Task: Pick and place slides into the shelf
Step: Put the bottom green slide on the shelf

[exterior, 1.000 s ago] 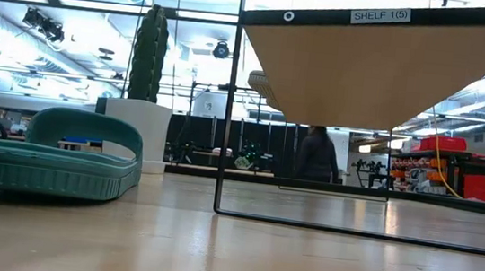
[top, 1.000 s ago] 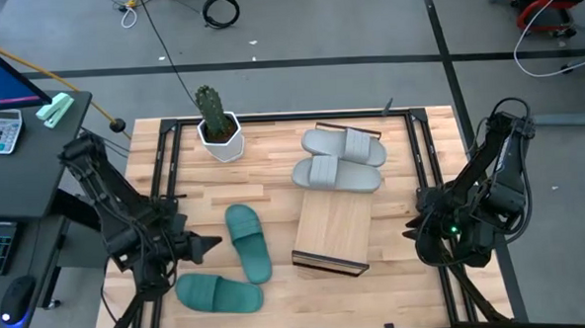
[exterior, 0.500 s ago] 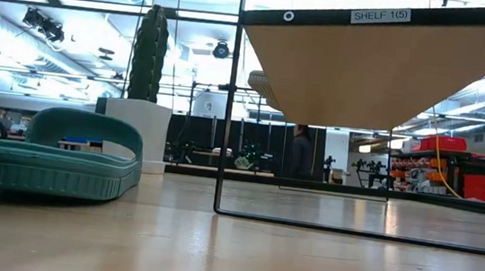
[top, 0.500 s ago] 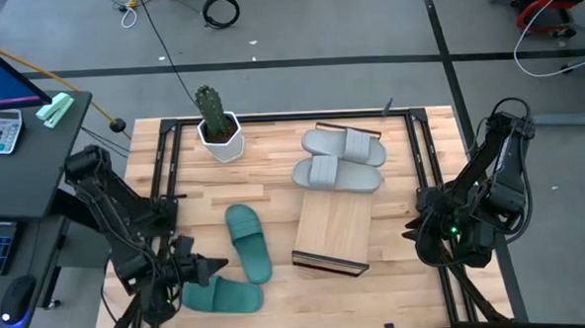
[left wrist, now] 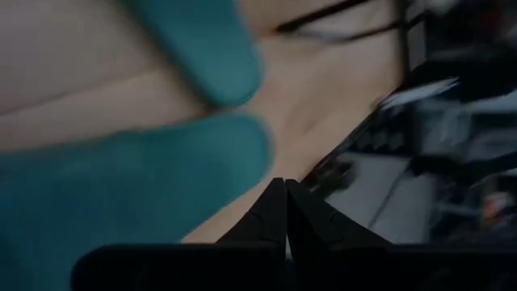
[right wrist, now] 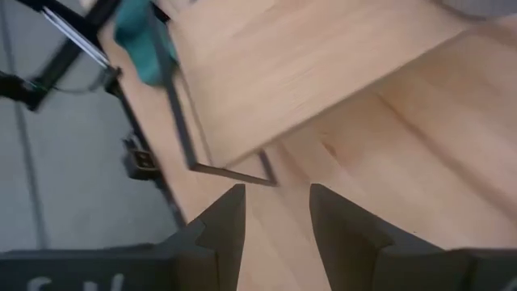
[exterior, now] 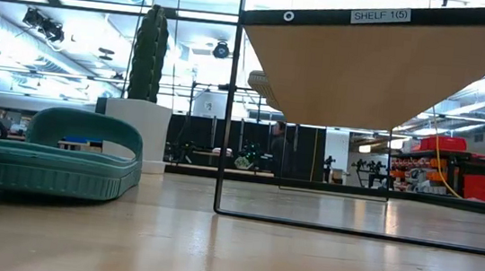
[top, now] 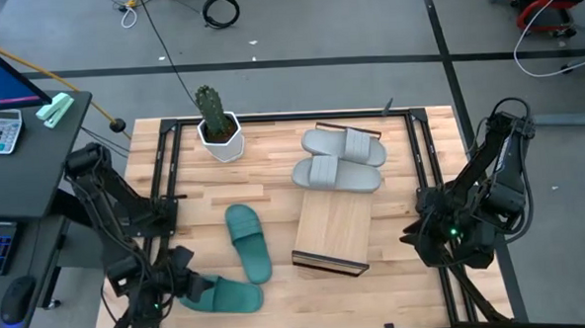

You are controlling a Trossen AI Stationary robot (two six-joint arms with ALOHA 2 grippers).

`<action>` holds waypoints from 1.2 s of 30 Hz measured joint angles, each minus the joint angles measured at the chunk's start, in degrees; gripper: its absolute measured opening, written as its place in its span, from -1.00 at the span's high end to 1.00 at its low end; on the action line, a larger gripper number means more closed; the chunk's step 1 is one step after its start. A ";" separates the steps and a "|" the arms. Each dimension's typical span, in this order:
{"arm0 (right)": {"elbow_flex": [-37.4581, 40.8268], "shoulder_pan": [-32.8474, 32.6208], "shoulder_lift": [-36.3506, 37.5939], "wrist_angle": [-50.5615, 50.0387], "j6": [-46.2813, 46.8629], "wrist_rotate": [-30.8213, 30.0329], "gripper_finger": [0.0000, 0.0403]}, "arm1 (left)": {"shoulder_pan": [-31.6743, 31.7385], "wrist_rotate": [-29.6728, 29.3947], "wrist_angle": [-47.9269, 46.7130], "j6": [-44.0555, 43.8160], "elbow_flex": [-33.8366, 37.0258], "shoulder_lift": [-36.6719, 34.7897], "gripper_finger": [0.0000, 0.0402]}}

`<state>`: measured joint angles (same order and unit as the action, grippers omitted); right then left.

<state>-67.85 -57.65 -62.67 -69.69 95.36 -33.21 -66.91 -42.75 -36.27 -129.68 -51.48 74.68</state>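
Teal slide [top: 220, 295] lies at the table's 7 o'clock corner, long axis running 9-to-3, its toe end touching or just beside the left gripper [top: 179, 285], jaws together, far nearer than the right gripper [top: 411, 235], jaws apart, empty.

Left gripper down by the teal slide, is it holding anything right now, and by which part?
Nothing is held. The left gripper has its jaws shut together and empty, next to the end of the near teal slide. The right gripper is open, also empty.
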 joint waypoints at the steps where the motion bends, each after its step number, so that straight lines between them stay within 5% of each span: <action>1: 0.00 -0.01 0.00 0.89 0.68 -0.48 0.27 | -0.23 1.81 -0.82 0.03 0.00 -0.18 0.96; 22: 0.00 6.43 -3.82 13.88 5.61 -4.81 0.27 | -9.23 27.17 -22.40 1.26 0.00 -0.47 0.86; 27: 0.00 7.44 -7.62 18.57 5.54 -4.69 0.27 | -9.03 26.88 -20.83 1.05 1.99 -0.68 0.71; 36: 0.00 8.05 -11.42 24.58 5.52 -4.68 0.27 | -7.76 17.38 1.96 1.80 14.49 -7.09 0.34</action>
<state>-67.85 -49.60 -74.09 -45.11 100.88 -37.89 -74.67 -25.38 -34.31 -127.87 -37.00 67.59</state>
